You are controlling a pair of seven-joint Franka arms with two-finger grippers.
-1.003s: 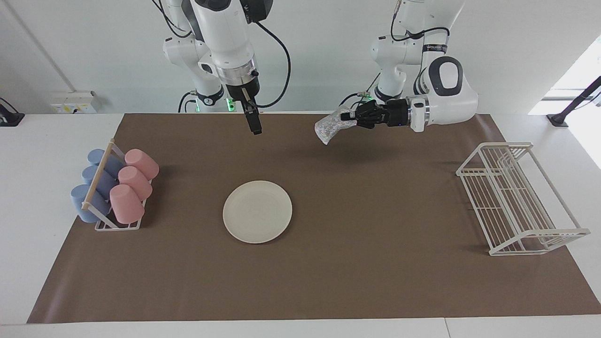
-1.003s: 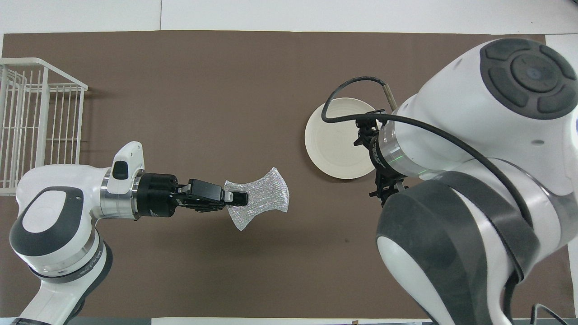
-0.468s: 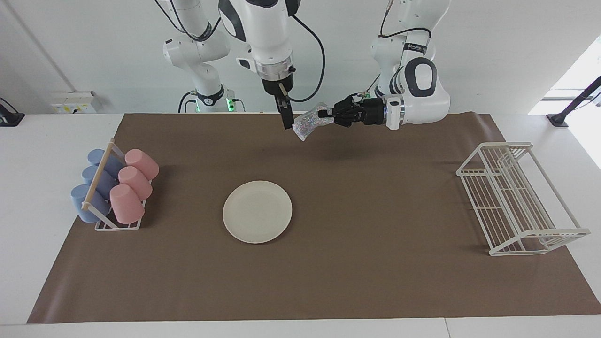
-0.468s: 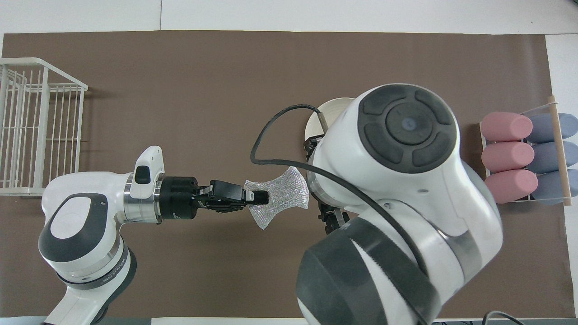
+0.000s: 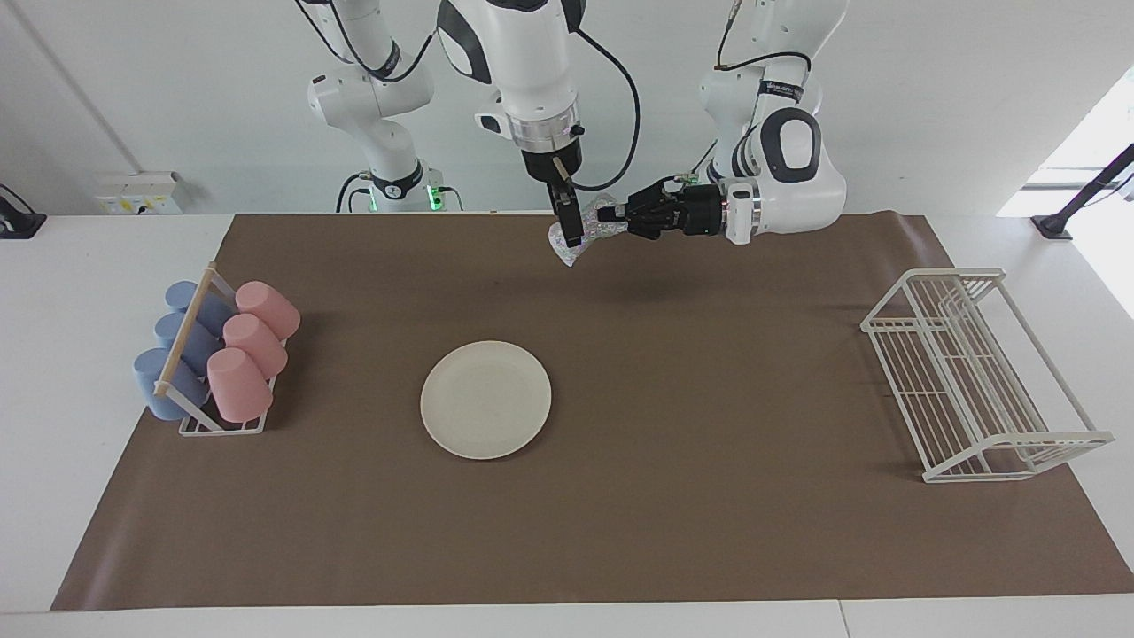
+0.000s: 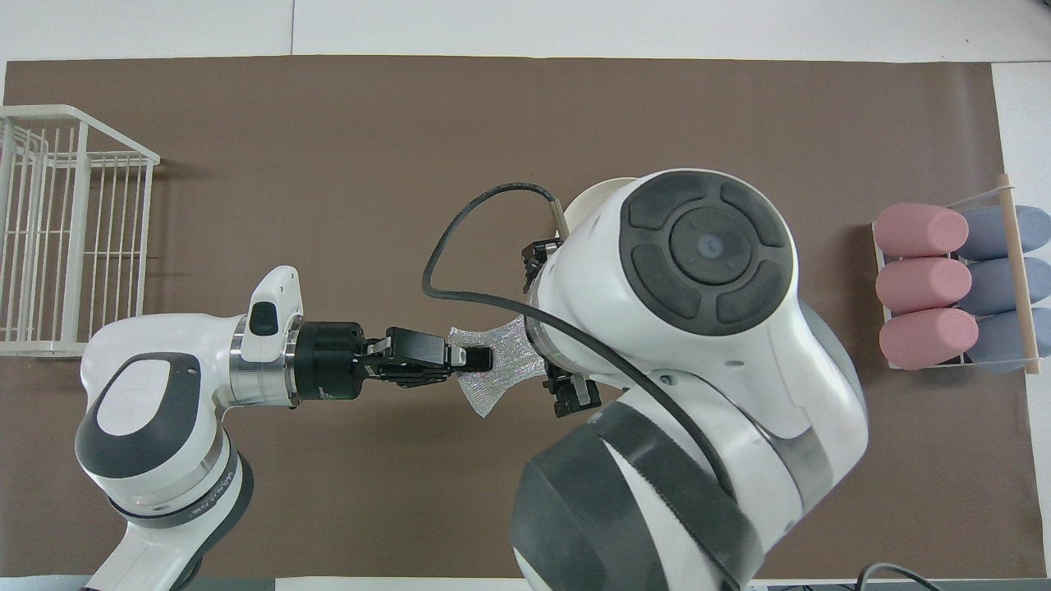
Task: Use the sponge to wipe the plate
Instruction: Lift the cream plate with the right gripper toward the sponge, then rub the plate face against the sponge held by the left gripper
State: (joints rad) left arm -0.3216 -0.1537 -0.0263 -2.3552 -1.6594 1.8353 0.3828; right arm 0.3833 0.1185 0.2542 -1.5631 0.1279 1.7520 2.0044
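Note:
The silvery speckled sponge [image 5: 592,229] hangs in the air over the mat's edge nearest the robots, pinched by one end by my left gripper [image 5: 608,215], which reaches in level from the left arm's end. In the overhead view the left gripper [image 6: 484,359] is shut on the sponge [image 6: 493,384]. My right gripper [image 5: 572,234] points straight down and overlaps the sponge's free end; whether it touches it does not show. The cream plate [image 5: 485,400] lies flat on the brown mat, with nothing on it. In the overhead view only a sliver of the plate [image 6: 593,194] shows past the right arm.
A rack of pink and blue cups [image 5: 213,354] stands at the right arm's end of the mat; it also shows in the overhead view [image 6: 952,283]. A white wire rack [image 5: 974,372] stands at the left arm's end, seen from above too [image 6: 66,238].
The right gripper has swung toward the left arm's end and met the sponge. The left gripper has carried the sponge toward it. The plate has not moved.

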